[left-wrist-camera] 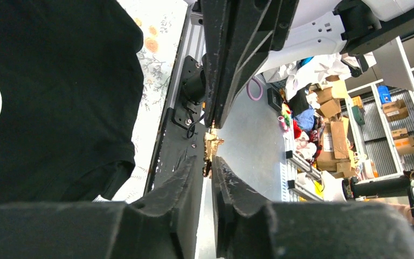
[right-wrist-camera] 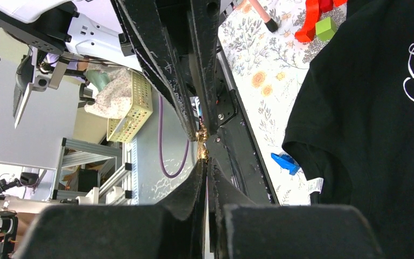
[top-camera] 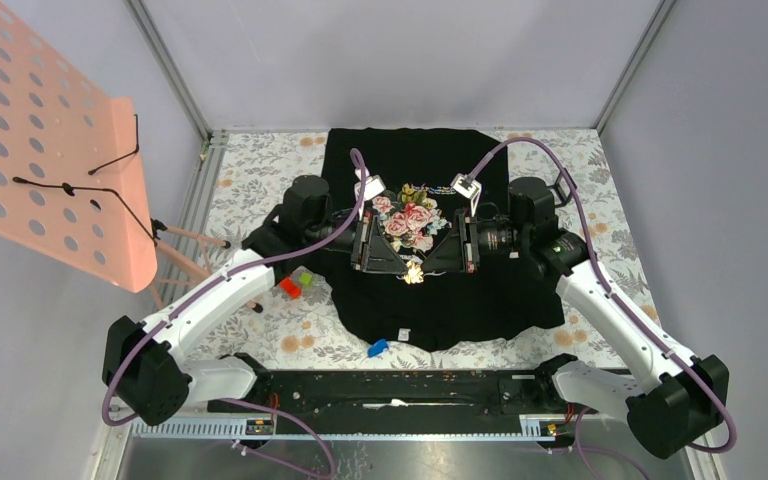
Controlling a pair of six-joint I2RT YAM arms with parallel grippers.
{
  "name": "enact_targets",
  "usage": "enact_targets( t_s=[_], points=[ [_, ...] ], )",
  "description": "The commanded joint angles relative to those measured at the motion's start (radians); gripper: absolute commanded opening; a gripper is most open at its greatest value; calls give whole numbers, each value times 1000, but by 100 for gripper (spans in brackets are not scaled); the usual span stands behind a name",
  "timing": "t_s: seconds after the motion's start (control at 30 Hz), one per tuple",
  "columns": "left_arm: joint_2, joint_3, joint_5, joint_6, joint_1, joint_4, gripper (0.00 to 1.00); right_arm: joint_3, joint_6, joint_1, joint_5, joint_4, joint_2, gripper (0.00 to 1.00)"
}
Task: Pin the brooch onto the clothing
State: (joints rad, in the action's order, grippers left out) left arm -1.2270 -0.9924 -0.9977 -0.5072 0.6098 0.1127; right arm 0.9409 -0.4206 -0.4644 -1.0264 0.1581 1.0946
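Note:
The black T-shirt [top-camera: 430, 305] lies flat on the table, its rose print [top-camera: 407, 221] between the two arms. The tiny golden brooch [top-camera: 415, 271] is held high above the shirt, below the print. My left gripper [top-camera: 407, 268] and right gripper [top-camera: 424, 268] meet tip to tip at it. In the left wrist view my left gripper [left-wrist-camera: 210, 162] is nearly closed, with the brooch [left-wrist-camera: 213, 144] pinched at its tips and the shirt [left-wrist-camera: 48, 91] at the left. In the right wrist view my right gripper [right-wrist-camera: 205, 162] is closed on the brooch [right-wrist-camera: 201, 143], with the shirt [right-wrist-camera: 377, 118] at the right.
A red block [top-camera: 289, 288] and a green block [top-camera: 306, 280] lie left of the shirt. A small blue piece [top-camera: 378, 348] lies at the shirt's near hem. A pink perforated stand [top-camera: 50, 150] leans at the far left. The floral cloth [top-camera: 260, 180] covers the table.

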Motion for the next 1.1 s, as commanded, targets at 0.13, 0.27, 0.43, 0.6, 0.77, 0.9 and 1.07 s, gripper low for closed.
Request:
enact_targets(
  t_s=[0.13, 0.27, 0.43, 0.6, 0.77, 0.9, 1.07],
  points=[
    [-2, 9, -74, -49, 14, -143, 7, 58, 39, -11, -28, 9, -11, 0],
    [3, 12, -88, -45, 25, -152, 0, 62, 43, -11, -16, 15, -11, 0],
    [51, 23, -20, 4, 25, -142, 0, 34, -28, -11, 22, -74, -18, 32],
    [136, 66, 102, 7, 10, -190, 0, -69, -187, -11, 35, -343, -60, 71],
    [146, 90, 80, -58, -7, -271, 0, -144, -344, -13, 38, -581, -64, 75],
    [144, 94, 79, -70, -8, -280, 0, -152, -374, -21, 38, -624, -53, 73],
    [149, 97, 95, -69, -14, -277, 0, -149, -387, -40, 23, -637, -37, 66]
  ],
)
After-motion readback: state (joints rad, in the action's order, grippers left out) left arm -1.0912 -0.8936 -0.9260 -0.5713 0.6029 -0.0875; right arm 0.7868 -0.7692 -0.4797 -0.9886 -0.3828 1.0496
